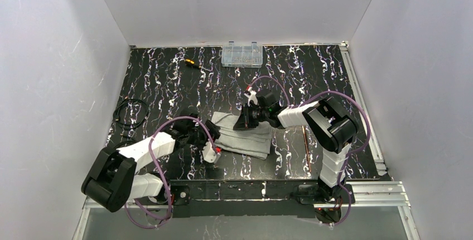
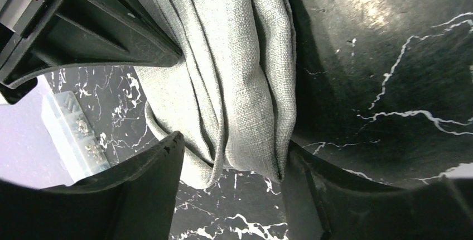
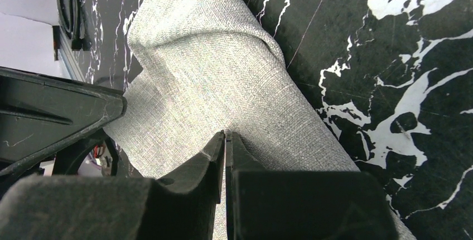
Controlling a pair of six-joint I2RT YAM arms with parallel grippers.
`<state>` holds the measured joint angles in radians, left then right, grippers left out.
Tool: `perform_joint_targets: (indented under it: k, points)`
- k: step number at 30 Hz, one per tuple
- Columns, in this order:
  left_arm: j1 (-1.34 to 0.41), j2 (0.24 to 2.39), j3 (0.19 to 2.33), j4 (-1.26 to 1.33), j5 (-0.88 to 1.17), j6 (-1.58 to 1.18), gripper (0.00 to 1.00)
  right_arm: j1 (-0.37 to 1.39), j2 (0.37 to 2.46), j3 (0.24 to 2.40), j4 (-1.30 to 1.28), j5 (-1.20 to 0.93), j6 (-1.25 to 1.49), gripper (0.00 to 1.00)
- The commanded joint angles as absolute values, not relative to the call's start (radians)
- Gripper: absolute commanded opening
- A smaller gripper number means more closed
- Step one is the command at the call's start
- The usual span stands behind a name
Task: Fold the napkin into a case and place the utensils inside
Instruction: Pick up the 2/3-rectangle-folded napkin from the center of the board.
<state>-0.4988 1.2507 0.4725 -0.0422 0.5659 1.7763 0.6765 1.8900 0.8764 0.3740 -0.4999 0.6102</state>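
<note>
parts box (image 1: 241, 54), screwdriver (image 1: 191, 62) (far edge); cable (image 1: 130, 112) left of napkin (image 1: 245, 137).

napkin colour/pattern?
Plain light grey, woven texture, no print. The napkin shows best in the right wrist view.

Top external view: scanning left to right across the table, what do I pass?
Black cable coil → left gripper → napkin, with the right gripper over it → copper utensil. Far edge: screwdriver, then clear box.
</note>
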Motion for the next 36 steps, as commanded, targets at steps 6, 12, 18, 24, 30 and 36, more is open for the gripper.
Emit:
perform_joint_targets:
  k: [6, 12, 18, 24, 30, 36]
  points:
    - [-0.507, 1.186, 0.396, -0.080, 0.661, 1.782, 0.53, 0.692, 1.918, 0.816, 0.315, -0.461, 0.618, 0.15]
    - [-0.526, 1.219, 0.403, 0.008, 0.646, 1.729, 0.48, 0.695, 1.914, 0.811, 0.314, -0.456, 0.620, 0.14]
    - [-0.534, 1.233, 0.410, 0.042, 0.615, 1.699, 0.40, 0.697, 1.916, 0.805, 0.323, -0.457, 0.624, 0.14]
    - [-0.537, 1.239, 0.413, 0.039, 0.597, 1.685, 0.23, 0.699, 1.919, 0.805, 0.327, -0.461, 0.627, 0.14]
    - [-0.543, 1.243, 0.469, -0.007, 0.591, 1.615, 0.12, 0.701, 1.927, 0.815, 0.321, -0.463, 0.626, 0.14]
    - [-0.546, 1.283, 0.541, -0.075, 0.570, 1.488, 0.11, 0.701, 1.915, 0.809, 0.319, -0.461, 0.624, 0.14]
